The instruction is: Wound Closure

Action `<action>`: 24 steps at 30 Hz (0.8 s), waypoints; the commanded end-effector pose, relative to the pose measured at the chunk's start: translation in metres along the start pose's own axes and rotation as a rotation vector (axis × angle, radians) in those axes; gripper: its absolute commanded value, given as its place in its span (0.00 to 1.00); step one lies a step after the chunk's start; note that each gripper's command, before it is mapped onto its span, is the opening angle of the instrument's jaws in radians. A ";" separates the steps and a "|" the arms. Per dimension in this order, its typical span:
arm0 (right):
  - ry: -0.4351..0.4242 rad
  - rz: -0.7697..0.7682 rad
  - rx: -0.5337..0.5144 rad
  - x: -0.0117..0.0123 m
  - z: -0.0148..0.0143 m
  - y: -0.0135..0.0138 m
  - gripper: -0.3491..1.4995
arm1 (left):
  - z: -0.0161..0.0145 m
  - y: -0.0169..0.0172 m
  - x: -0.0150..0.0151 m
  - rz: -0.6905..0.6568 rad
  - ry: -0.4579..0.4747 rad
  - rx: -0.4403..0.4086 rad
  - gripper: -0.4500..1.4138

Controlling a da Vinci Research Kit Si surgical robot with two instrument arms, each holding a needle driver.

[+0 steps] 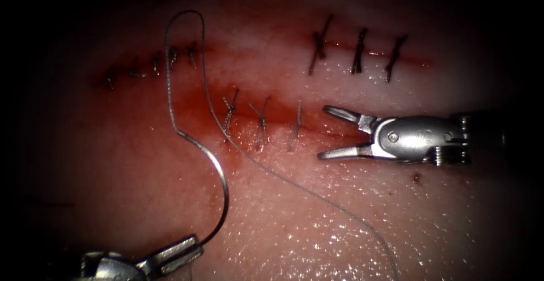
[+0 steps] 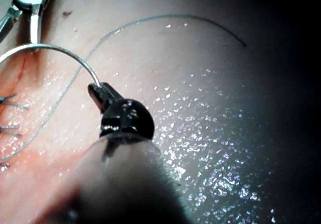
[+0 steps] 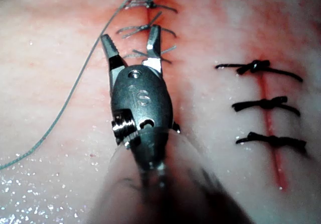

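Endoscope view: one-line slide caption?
Left tool holds the needle by one end above the tissue; right tool open, empty.

Two grippers (image 1: 326, 132), one needle (image 1: 218, 173), one thread (image 1: 317, 193), eleven stitches (image 1: 358, 51) across the tissue (image 1: 340, 230).

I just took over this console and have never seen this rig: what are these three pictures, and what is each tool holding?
Two thin robot arms are stitching a cut in pale, wet pork belly tissue. The endoscope looks down from above; the other pictures come from cameras near each wrist. The left arm's silver two-jawed tool is shut on one end of the curved steel needle, which sits above the tissue, not in it. Grey thread trails from the needle across the tissue. The right arm's silver tool is open, holding nothing, at the right end of the lower cut, beside its grey stitches. Black stitches close another cut.
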 end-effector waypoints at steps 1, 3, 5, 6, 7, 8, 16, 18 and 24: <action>0.007 0.060 0.000 0.0000 -0.0003 -0.0008 0.79 | 0.0006 0.0013 0.0006 0.012 -0.035 0.021 0.00; 0.006 0.135 0.006 0.0009 -0.0012 -0.0010 0.80 | 0.0011 0.0016 0.0016 0.028 -0.065 0.043 0.00; -0.001 0.193 0.009 0.0025 -0.0026 -0.0015 0.74 | 0.0020 0.0017 0.0025 0.038 -0.096 0.072 0.00; -0.007 0.202 0.004 0.0034 -0.0033 -0.0017 0.73 | 0.0026 0.0017 0.0028 0.046 -0.104 0.092 0.00; -0.014 0.212 -0.007 0.0044 -0.0039 -0.0020 0.72 | 0.0031 0.0018 0.0030 0.054 -0.107 0.109 0.00; -0.022 0.226 -0.025 0.0058 -0.0048 -0.0025 0.69 | 0.0039 0.0018 0.0034 0.056 -0.111 0.124 0.00; -0.088 0.208 -0.093 0.0136 -0.0096 -0.0055 0.61 | 0.0096 0.0007 0.0043 0.128 -0.301 0.284 0.00; -0.094 0.218 -0.102 0.0146 -0.0101 -0.0064 0.61 | 0.0111 0.0001 0.0042 0.152 -0.341 0.323 0.00; -0.095 0.386 -0.226 0.0150 -0.0088 -0.0073 0.53 | 0.0142 -0.0003 0.0030 0.226 -0.451 0.440 0.00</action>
